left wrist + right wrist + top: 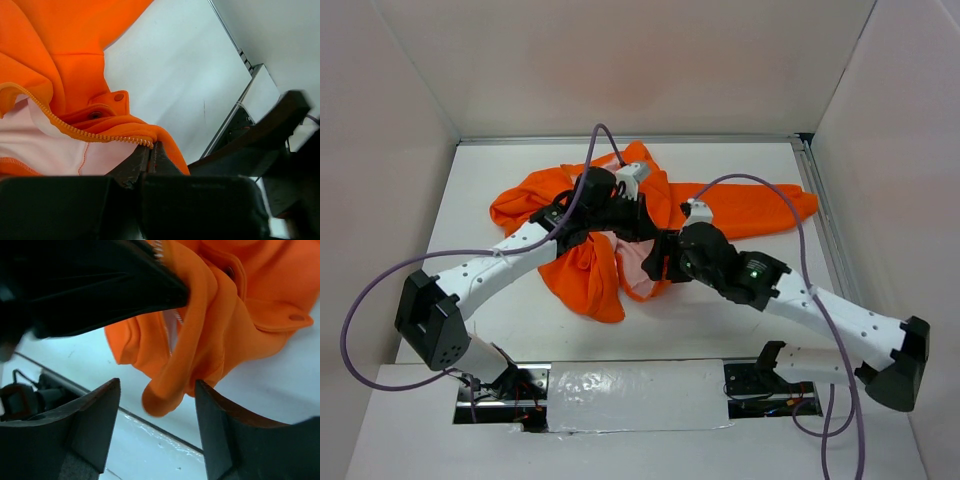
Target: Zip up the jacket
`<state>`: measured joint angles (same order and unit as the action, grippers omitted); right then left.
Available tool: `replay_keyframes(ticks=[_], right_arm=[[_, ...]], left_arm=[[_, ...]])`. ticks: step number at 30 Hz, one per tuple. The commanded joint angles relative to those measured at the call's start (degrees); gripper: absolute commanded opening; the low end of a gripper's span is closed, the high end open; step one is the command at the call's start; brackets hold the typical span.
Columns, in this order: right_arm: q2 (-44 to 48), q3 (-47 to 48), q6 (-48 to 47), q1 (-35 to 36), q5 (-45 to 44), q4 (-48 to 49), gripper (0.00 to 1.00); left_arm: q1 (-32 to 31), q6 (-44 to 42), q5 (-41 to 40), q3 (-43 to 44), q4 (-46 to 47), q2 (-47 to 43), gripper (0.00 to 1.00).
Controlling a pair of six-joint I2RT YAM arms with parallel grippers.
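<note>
The orange jacket (740, 205) lies crumpled in the middle of the white table, its pale pink lining (635, 262) showing at the open front. My left gripper (151, 146) is shut on the front edge right at the end of the zipper teeth (75, 131), lifting it; a snap button (118, 97) sits just above. My right gripper (157, 385) is open, its fingers either side of a hanging orange fold (165, 395) without pinching it. The left gripper's black finger (100, 285) holds the fabric just above. From above, both grippers meet over the jacket's front (645, 235).
White walls enclose the table on three sides, with a metal rail (820, 200) along the right edge. A taped strip (630, 395) runs between the arm bases at the near edge. Purple cables (380, 280) loop over both arms.
</note>
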<state>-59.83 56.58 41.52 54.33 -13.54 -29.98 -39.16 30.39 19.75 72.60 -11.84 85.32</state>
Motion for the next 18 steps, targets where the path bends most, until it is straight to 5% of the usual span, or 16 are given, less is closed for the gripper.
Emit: replay_keyframes(ticks=[1, 3, 4, 7, 11, 18], right_arm=[[-3.4, 2.2, 4.5, 1.0, -3.9, -1.8, 0.66], [-4.1, -0.3, 5.4, 1.0, -4.2, -0.7, 0.42], [-3.8, -1.5, 5.8, 0.7, -4.4, -0.3, 0.21], [-1.8, -7.8, 4.9, -1.1, -1.7, 2.4, 0.04], [0.5, -20.7, 1.4, -8.1, 8.9, 10.9, 0.01], [-4.5, -26.5, -3.4, -16.1, 15.2, 15.0, 0.02]], left_arm=[[-0.3, 0.2, -0.7, 1.1, 1.5, -1.5, 0.0], [-0.2, -0.7, -0.1, -0.5, 2.8, -2.4, 0.0], [-0.2, -0.7, -0.8, -0.9, 2.7, -2.7, 0.0], [-0.2, -1.6, -1.7, -2.4, 2.0, -3.2, 0.0], [-0.1, -1.9, -1.0, -7.0, 3.3, -1.5, 0.0], [-0.1, -2.4, 3.9, -6.6, 5.2, 8.5, 0.02]])
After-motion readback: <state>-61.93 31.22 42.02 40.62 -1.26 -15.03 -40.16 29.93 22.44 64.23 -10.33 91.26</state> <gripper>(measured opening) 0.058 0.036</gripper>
